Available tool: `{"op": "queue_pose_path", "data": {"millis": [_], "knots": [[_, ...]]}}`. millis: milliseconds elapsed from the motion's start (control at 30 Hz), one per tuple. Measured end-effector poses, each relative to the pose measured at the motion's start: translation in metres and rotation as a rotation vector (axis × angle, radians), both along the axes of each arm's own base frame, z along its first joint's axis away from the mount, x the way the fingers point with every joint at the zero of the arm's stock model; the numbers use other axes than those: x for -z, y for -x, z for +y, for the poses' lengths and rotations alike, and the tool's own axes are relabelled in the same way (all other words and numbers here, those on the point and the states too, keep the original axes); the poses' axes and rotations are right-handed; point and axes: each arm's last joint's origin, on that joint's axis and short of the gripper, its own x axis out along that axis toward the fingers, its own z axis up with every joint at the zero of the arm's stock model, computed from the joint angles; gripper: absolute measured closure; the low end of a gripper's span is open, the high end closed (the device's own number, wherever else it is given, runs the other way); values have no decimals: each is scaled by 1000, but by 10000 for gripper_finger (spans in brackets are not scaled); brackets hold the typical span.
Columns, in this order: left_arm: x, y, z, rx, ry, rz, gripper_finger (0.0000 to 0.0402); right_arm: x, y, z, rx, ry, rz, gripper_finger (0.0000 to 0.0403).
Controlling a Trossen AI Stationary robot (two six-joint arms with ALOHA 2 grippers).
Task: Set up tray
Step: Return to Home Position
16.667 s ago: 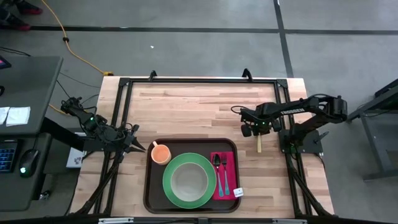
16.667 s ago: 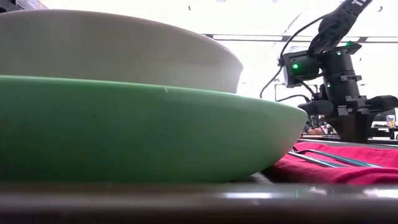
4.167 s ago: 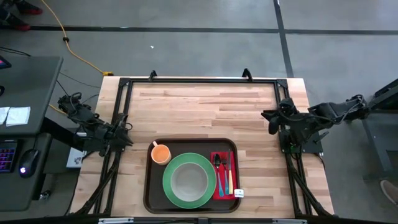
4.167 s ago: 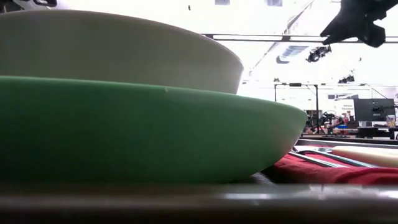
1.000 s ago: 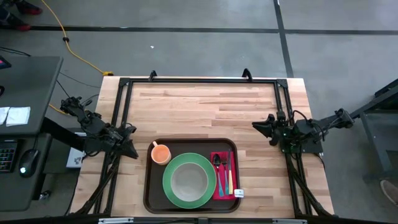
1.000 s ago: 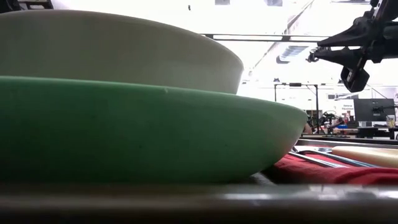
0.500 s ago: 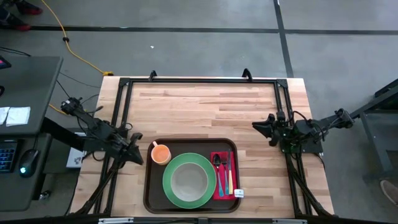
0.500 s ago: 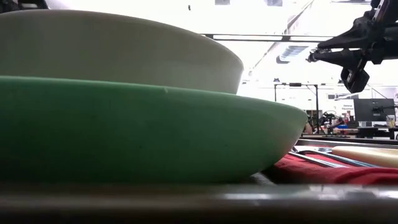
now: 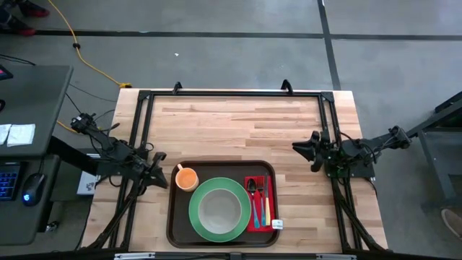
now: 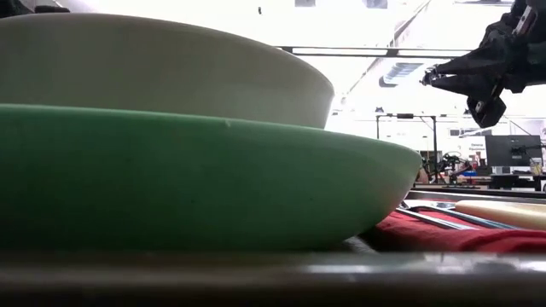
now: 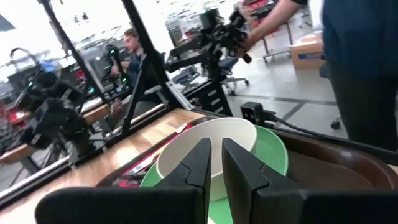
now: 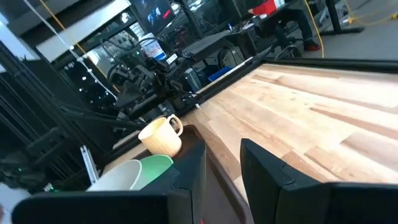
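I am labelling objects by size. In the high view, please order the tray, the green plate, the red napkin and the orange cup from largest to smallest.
1. tray
2. green plate
3. red napkin
4. orange cup
All lie at a similar distance from the camera, so this order is sure.

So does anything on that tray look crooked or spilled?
Nothing stands out. Orange cup upright, white bowl centred on the green plate, cutlery side by side on the red napkin, all within the tray. Left gripper and right gripper wait alongside.
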Motion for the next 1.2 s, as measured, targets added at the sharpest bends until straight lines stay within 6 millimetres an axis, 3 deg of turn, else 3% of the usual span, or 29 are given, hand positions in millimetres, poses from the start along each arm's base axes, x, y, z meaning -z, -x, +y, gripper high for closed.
{"op": "queue_pose_path", "data": {"millis": [467, 733, 1200], "knots": [[-1, -1, 1, -38, 104, 47, 330, 6, -6, 2, -14, 133, 105, 324], [-1, -1, 1, -38, 106, 50, 330, 7, -6, 5, -115, 236, 128, 324], [0, -1, 1, -46, 96, 50, 330, 7, -6, 5, -98, 124, 108, 324]]}}
